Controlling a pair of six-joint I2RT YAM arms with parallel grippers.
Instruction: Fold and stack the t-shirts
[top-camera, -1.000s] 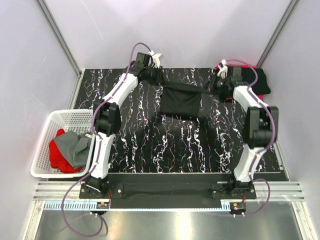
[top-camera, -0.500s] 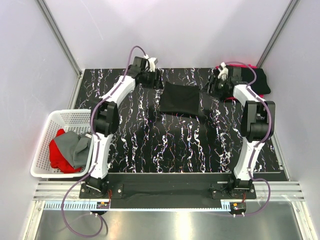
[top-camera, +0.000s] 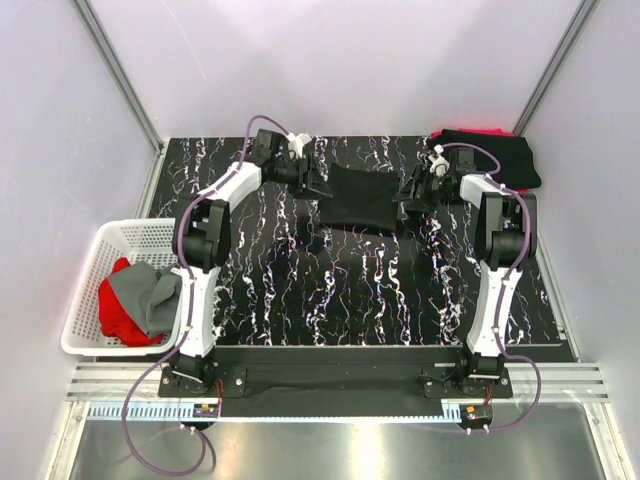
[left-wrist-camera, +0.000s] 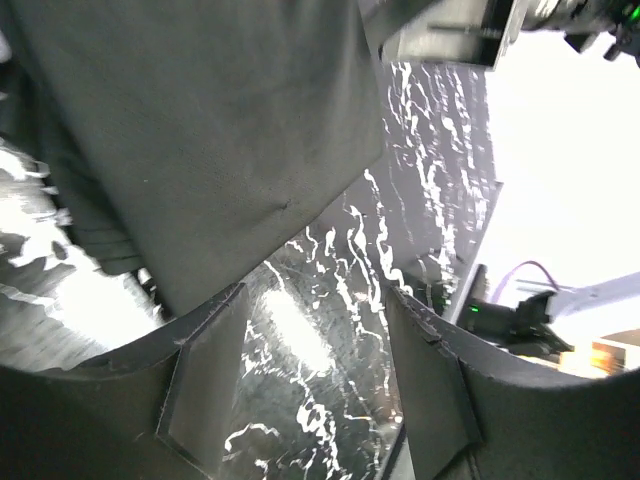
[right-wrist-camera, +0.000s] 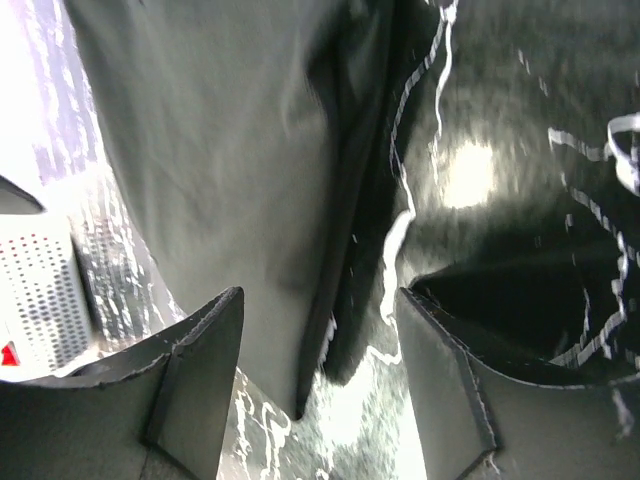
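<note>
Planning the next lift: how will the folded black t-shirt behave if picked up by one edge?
Likely floppy: the black t-shirt lies flat with soft creases, so it would sag and unfold. Pushed, it may slide on the glossy table.

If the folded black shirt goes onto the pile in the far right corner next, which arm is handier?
Probably the right. The right gripper, jaws open, sits at the black shirt's right edge, with the pile just beyond it. The left gripper is across the shirt, farther away.
</note>
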